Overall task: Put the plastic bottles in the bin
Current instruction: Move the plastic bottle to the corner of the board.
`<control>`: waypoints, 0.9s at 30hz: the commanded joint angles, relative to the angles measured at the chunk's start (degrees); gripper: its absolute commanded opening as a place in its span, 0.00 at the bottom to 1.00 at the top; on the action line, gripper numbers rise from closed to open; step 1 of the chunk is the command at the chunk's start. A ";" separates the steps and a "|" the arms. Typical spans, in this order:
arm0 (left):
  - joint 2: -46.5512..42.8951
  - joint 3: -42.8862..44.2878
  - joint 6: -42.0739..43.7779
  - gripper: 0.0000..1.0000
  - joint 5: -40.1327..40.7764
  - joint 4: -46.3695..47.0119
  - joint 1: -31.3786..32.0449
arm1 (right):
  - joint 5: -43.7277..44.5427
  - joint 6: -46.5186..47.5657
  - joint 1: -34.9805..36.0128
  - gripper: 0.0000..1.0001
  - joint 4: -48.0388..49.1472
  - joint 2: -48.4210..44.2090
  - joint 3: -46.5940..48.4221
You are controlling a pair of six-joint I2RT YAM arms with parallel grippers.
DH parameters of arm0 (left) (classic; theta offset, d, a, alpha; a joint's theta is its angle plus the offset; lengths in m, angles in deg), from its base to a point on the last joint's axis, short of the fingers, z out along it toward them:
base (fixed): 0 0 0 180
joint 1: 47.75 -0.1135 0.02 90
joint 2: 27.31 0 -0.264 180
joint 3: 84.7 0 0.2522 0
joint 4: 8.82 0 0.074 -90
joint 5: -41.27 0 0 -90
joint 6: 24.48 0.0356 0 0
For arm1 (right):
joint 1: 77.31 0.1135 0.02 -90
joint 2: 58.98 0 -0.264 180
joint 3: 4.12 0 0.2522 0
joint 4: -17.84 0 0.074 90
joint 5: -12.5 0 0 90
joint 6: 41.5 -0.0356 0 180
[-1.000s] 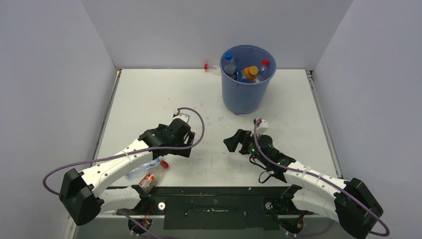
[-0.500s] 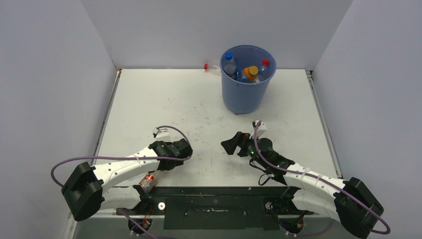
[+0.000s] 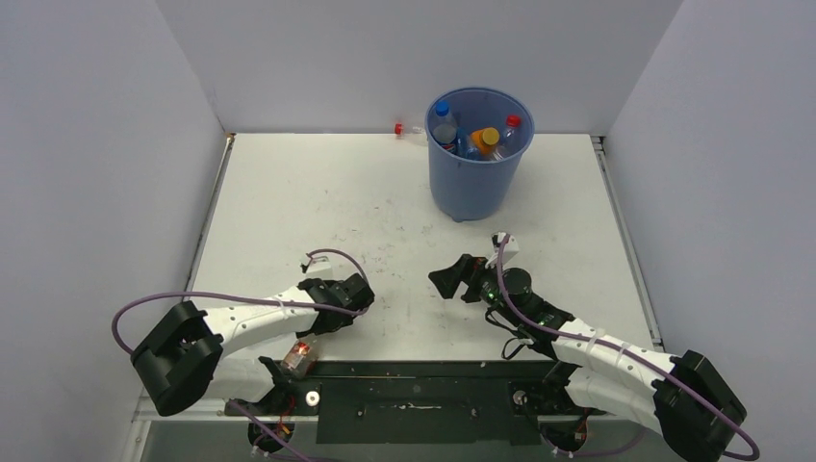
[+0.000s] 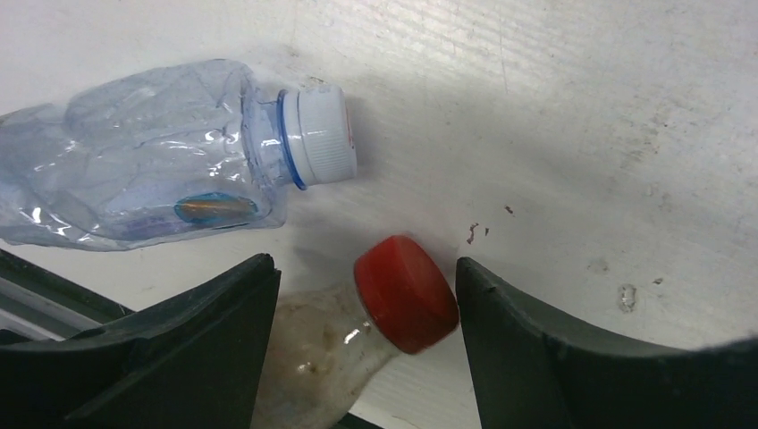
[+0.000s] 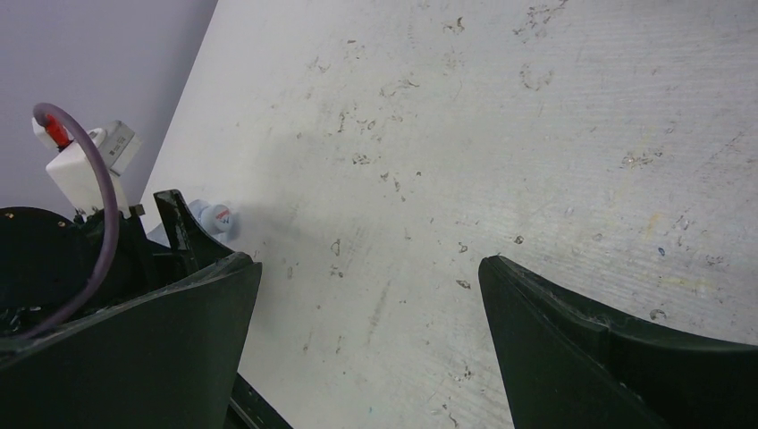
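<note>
- step in hand (my reading): the left gripper is picking up the red-capped bottle. its jaws stand wide apart with the cap between them, and nothing is gripped yet.
- to do it well, reach on toward 6 o'clock in the wrist view. that way the fingers close on the neck or shoulder, not on the slick cap, with the bottle centred between them.
- the crushed clear bottle lies just beside it, at 10 o'clock from the cap. keep the finger on that side off it (it looks light enough to skid).
- both bottles lie at the near edge of the table, around 7 o'clock from its middle, so a sideways nudge could roll one off.
- the right gripper is spread open and empty, above bare table.
- the bin stands upright at 1 o'clock. it holds several bottles, and blue, orange and red caps show near its rim.
- a stray bottle lies by the back wall, at the bin's 10 o'clock, apart from it.
</note>
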 commanded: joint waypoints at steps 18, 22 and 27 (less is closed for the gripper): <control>6.37 5.94 12.42 0.22 -7.82 22.56 -0.12 | 3.86 2.88 0.32 0.98 -4.55 -3.82 2.20; 8.00 7.83 12.00 0.27 -8.28 25.97 -1.03 | 5.12 4.05 0.18 0.98 -7.40 -5.72 2.39; 10.90 11.33 11.73 0.73 -9.99 28.42 -3.60 | 6.10 4.62 0.18 0.98 -10.80 -8.02 2.55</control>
